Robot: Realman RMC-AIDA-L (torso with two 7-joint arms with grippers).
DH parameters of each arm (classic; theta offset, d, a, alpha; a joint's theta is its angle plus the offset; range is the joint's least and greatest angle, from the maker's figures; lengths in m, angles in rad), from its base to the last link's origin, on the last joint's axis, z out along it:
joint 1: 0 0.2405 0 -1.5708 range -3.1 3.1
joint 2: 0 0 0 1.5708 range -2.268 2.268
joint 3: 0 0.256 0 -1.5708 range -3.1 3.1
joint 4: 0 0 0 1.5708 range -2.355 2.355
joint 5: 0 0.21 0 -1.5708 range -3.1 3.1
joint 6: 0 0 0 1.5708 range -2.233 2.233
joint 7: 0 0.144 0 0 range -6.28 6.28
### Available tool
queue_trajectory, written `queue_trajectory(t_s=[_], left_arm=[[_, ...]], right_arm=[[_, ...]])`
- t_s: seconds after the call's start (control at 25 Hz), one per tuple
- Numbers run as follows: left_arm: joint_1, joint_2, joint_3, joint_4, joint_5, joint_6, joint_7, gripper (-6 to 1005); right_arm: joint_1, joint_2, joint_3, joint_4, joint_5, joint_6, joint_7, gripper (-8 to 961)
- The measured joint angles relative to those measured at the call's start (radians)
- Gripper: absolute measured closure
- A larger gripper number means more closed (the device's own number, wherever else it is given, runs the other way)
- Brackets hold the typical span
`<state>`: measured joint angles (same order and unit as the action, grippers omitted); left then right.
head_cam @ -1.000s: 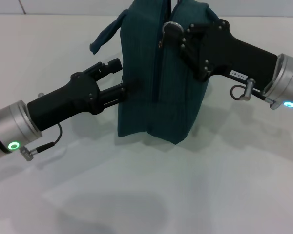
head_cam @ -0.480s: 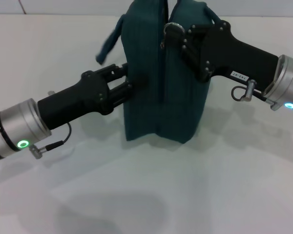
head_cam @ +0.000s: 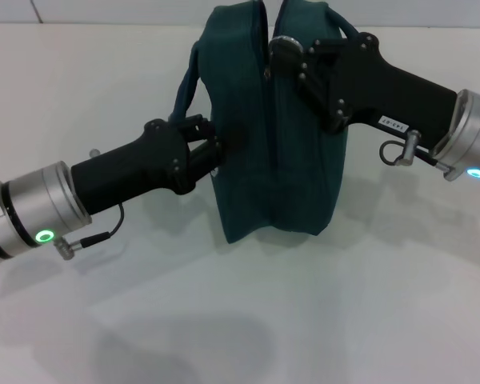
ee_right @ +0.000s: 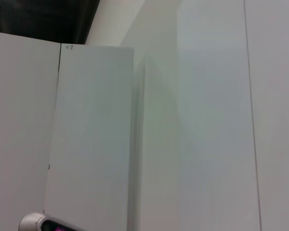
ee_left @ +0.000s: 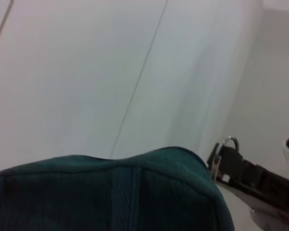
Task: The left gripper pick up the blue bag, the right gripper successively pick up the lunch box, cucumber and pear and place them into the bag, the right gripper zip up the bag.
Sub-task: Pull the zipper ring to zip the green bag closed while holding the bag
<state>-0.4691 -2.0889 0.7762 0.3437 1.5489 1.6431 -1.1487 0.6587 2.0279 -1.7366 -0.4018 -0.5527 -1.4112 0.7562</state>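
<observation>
- A large dark teal fabric bag, the blue bag (head_cam: 276, 144), stands upright on a plain white tabletop (head_cam: 320, 320), its zip running down the face turned to the head camera.
- The left gripper (head_cam: 210, 148), a black two-fingered claw on a black arm with a silver cylindrical joint, presses against the bag's left side just below a loop handle (head_cam: 186, 84). Its fingers are drawn close together against the fabric; whether they pinch it cannot be told.
- The right gripper (head_cam: 284, 50), a matching black claw, sits at the top of the bag's zip line, by the ring zipper pull (head_cam: 266, 72). Its jaws are nearly shut.
- A small white label (head_cam: 390, 122) on the right arm carries print too small to read.
- Green and blue indicator lights glow on the two silver joints.
- Behind the bag, pale plain wall panels with thin seams.
</observation>
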Motion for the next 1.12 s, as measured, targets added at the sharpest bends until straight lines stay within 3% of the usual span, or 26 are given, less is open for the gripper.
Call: queue_trajectory(t_s=[0.64, 1.12], left_arm=[[-0.002, 0.004, 0.036, 0.008, 0.087, -0.039, -0.005, 923], [0.001, 0.006, 0.038, 0.012, 0.096, -0.007, 0.001, 937]], right_arm=[[-0.003, 0.0, 0.0, -0.002, 0.057, -0.034, 0.004, 938], [0.0, 0.0, 0.0, 0.012, 0.061, 0.006, 0.009, 936]])
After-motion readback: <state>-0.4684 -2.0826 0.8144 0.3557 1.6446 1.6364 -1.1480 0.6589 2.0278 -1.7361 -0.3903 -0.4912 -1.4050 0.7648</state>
